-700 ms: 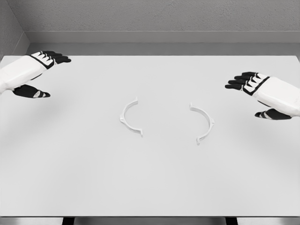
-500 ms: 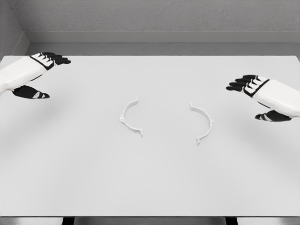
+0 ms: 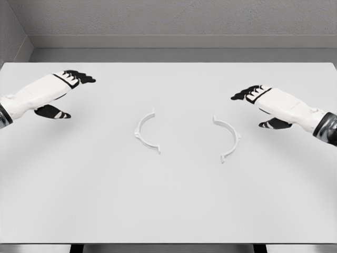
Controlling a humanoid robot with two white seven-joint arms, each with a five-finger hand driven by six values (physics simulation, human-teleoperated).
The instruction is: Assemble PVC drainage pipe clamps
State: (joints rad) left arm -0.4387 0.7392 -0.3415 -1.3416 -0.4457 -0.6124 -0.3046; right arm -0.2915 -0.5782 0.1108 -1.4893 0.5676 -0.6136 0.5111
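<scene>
Two white half-ring clamp pieces lie flat on the white table. The left clamp half bulges to the left, the right clamp half bulges to the right, and a wide gap separates them. My left hand hovers up and to the left of the left half, fingers spread, holding nothing. My right hand hovers just up and to the right of the right half, fingers extended and empty. Neither hand touches a piece.
A grey wall rises behind the table's far edge. The table's front edge runs along the bottom of the view.
Both hands have moved inward toward the clamp halves: the left hand to the right and slightly down, the right hand to the left. The clamp halves have not moved.
</scene>
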